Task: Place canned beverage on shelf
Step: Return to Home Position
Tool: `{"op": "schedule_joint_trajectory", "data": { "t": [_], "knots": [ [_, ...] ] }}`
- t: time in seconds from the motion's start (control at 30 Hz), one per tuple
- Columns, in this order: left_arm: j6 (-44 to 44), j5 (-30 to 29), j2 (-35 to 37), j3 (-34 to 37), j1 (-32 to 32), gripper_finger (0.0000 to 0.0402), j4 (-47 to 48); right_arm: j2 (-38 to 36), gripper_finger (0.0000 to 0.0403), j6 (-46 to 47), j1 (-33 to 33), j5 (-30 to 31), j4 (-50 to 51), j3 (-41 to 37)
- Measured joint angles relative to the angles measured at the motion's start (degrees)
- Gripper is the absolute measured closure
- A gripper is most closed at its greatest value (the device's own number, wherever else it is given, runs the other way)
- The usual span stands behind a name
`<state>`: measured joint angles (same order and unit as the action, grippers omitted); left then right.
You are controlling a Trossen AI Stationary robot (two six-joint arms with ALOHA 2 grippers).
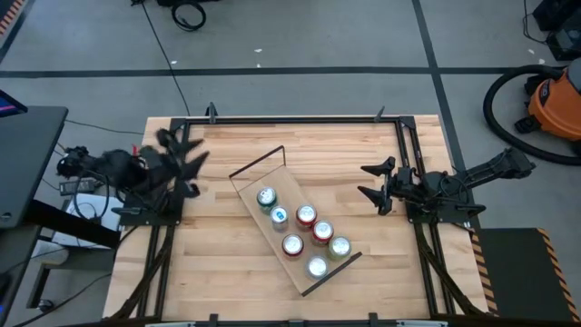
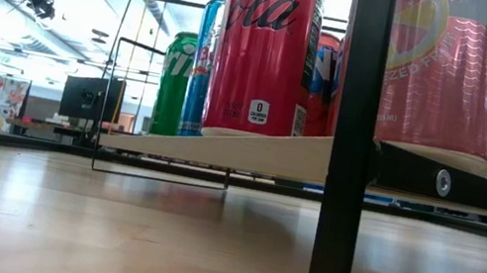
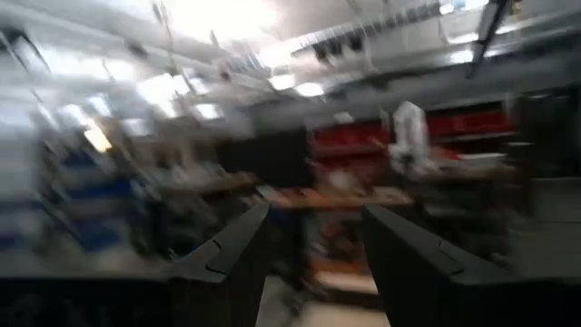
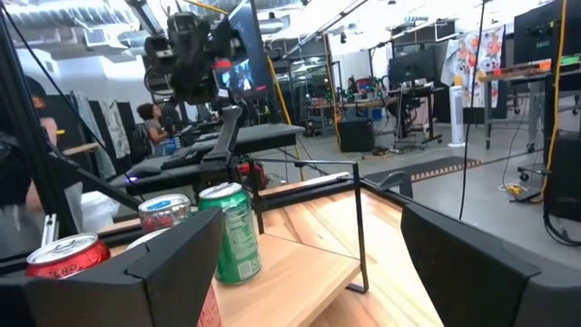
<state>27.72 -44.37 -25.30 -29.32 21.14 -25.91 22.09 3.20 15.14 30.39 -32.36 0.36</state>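
The shelf [image 1: 283,189] sits in the middle of the table [image 1: 227,272], turned at a slant so that one end points toward the far left and the other toward the near right. A group of cans [image 1: 306,229] stands upright on its board, set in two loose rows along its length and touching or nearly touching one another. In the low view the board [image 2: 251,153] is held up off the tabletop by a thin dark frame, and a red cola can [image 2: 264,50] stands near the board's edge with other cans behind it and beside it. The left gripper [image 1: 192,156] hangs over the left edge of the table, well apart from the shelf, and its own wrist view shows its fingers [image 3: 227,263] spread with a clear gap and nothing between them. The right gripper [image 1: 363,180] is over the right side of the table, pointing toward the shelf but not touching it. Its two fingers [image 4: 481,263] are also wide apart and empty, and past them the right wrist view shows a green can [image 4: 231,232] at one end of the board [image 4: 300,263]. An orange vacuum cleaner [image 1: 554,104] stands on the floor beyond the table's far right corner
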Motion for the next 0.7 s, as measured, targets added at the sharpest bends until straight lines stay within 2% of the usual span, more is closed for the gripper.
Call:
{"op": "schedule_joint_trajectory", "data": {
  "t": [0.1,0.23,0.37,0.6,0.7],
  "knots": [
    [-11.45,3.42,-1.41,0.71,-0.63,0.0219,7.94,0.00,0.0055,-0.22,0.00,0.00,0.00,0.00],
    [-20.85,12.48,-3.31,6.26,-0.57,0.0219,8.81,0.00,0.0055,-0.32,0.00,0.00,0.02,0.00],
    [-27.09,12.62,-3.04,13.61,-0.05,0.0219,3.16,0.00,0.0055,-0.35,0.00,-0.01,0.01,0.00],
    [-29.30,11.17,-3.04,28.80,0.36,0.0219,-19.31,0.01,0.0055,-0.37,0.00,-0.02,-0.02,0.00],
    [-29.49,9.18,-3.15,28.52,0.48,0.0219,-17.29,0.02,0.0055,-0.39,0.00,-0.04,-0.11,0.00]
  ]
}}
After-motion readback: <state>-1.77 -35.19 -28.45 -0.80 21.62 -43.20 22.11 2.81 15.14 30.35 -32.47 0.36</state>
